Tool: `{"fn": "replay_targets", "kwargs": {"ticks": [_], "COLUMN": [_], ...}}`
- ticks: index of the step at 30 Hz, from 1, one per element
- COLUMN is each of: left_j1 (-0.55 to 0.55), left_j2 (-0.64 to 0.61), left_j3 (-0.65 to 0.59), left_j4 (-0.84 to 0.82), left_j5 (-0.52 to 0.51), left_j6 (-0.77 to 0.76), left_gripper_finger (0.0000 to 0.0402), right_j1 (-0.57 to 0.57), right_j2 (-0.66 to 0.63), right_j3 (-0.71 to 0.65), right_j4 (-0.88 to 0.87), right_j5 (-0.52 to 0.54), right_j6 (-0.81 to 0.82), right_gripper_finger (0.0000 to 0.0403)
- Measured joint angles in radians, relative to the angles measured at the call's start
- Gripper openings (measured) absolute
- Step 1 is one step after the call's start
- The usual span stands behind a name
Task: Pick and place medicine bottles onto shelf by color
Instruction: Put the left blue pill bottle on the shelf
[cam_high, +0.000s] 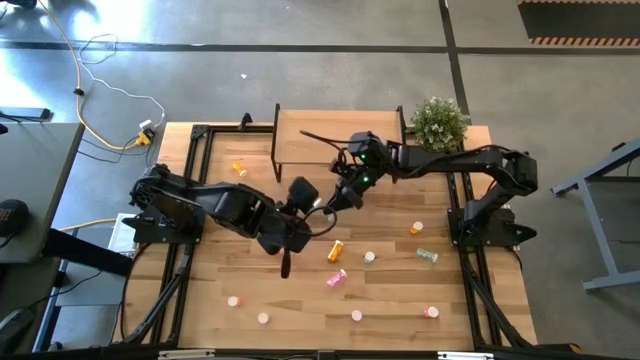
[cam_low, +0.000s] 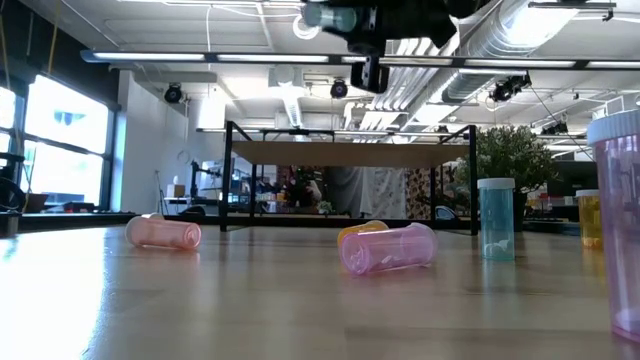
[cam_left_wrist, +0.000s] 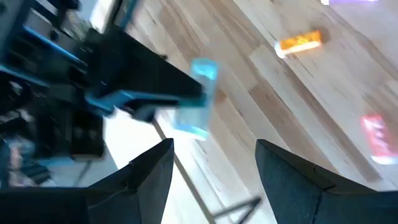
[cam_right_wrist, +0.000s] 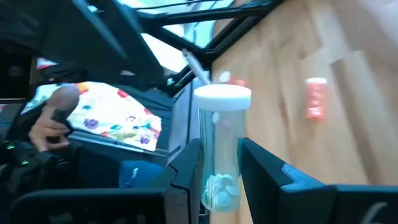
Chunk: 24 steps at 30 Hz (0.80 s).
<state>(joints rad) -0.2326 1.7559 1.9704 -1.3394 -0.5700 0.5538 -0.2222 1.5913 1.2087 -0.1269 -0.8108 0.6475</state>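
Note:
A pale blue-green medicine bottle (cam_right_wrist: 219, 149) with a white cap hangs over the table's middle, and my right gripper (cam_right_wrist: 221, 148) is shut on it. My right gripper (cam_high: 328, 203) reaches in from the far right. My left gripper (cam_left_wrist: 214, 146) stands open just short of that bottle (cam_left_wrist: 198, 99), which lies past its fingertips and touches neither of them. In the high view my left gripper (cam_high: 303, 200) is next to the right one. The shelf (cam_high: 335, 135) stands at the table's far edge. Several other bottles lie or stand on the table, among them an orange one (cam_high: 336, 250) and a pink one (cam_high: 335, 280). My right gripper pinches the bottle's body (cam_right_wrist: 217, 168) between its two fingers, below the white cap (cam_right_wrist: 222, 94). The fingers (cam_left_wrist: 177, 93) lie across the bottle and come slanting from the table's far right. The bottle is lifted clear of the table, its cap end sticking out past the fingers.
A green potted plant (cam_high: 438, 122) stands at the shelf's right end. An orange bottle (cam_high: 238, 167) lies left of the shelf. In the low view, pink bottles (cam_low: 390, 248) lie on their sides and a blue-green one (cam_low: 495, 218) stands upright. Black frame rails run along the table's left and right sides.

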Motion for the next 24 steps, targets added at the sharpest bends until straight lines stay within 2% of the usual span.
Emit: {"fn": "replay_targets", "kwargs": {"ticks": [7, 11, 15, 24], "left_j1": [0.025, 0.034, 0.048, 0.105], "left_j2": [-0.072, -0.107, -0.145, -0.212], "left_j3": [0.002, 0.001, 0.002, 0.0], "left_j4": [-0.031, -0.057, -0.075, -0.079], "left_j5": [-0.022, -0.026, -0.027, -0.024], "left_j6": [-0.11, -0.156, -0.17, -0.198], "left_gripper_finger": [0.0216, 0.0216, 0.0216, 0.0216], "right_j1": [-0.081, -0.13, -0.172, -0.221], "right_j2": [-0.026, -0.067, -0.135, -0.308], "right_j3": [-0.001, 0.0, 0.0, 0.0], "right_j4": [-0.041, -0.053, -0.054, -0.031], "right_j5": [0.092, 0.198, 0.349, 0.76], "right_j6": [-0.091, -0.168, -0.261, -0.386], "right_gripper_finger": [0.0079, 0.0079, 0.0079, 0.0079]}}
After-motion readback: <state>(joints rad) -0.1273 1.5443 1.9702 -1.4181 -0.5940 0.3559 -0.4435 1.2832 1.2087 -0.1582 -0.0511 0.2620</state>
